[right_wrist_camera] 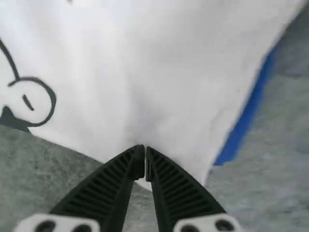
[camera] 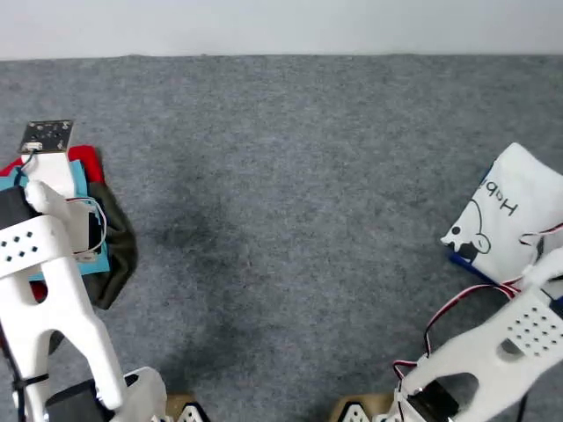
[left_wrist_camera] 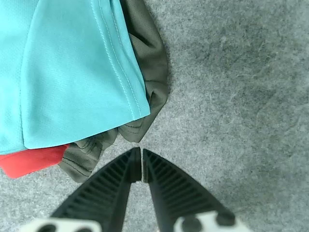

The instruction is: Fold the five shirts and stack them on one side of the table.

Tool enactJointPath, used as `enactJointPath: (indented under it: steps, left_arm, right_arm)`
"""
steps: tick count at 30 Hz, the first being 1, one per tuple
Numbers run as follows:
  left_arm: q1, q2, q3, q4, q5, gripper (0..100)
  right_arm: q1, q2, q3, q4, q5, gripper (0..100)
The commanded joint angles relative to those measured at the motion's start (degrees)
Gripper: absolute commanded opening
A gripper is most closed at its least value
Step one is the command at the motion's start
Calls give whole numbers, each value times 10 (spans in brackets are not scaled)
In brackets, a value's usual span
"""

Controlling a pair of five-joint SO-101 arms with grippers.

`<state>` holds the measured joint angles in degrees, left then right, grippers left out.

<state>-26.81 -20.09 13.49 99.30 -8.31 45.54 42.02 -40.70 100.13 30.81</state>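
- Left gripper is hovering closed and empty beside the teal shirt, with the olive shirt beneath it.
- Right gripper is closed and empty over the white shirt; the blue shirt is peeking out beneath.

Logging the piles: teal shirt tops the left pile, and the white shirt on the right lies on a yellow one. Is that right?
Not quite. The white shirt lies on a blue shirt, not a yellow one; the right wrist view shows the blue edge under it. The teal shirt does top the left pile.
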Motion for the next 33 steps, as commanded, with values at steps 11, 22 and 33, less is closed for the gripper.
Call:
enactJointPath:
  steps: [11, 22, 33]
  left_arm:
    - [-4, -67, -31, -27, 0, 14]
    - [-34, 6, 1, -111, -127, 237]
    - [-47, 183, 4, -177, -189, 257]
  right_arm:
    - [-46, -219, -4, 28, 4, 12]
    - [-203, -433, 324, 24, 1, 11]
    - [-237, -463, 449, 24, 1, 11]
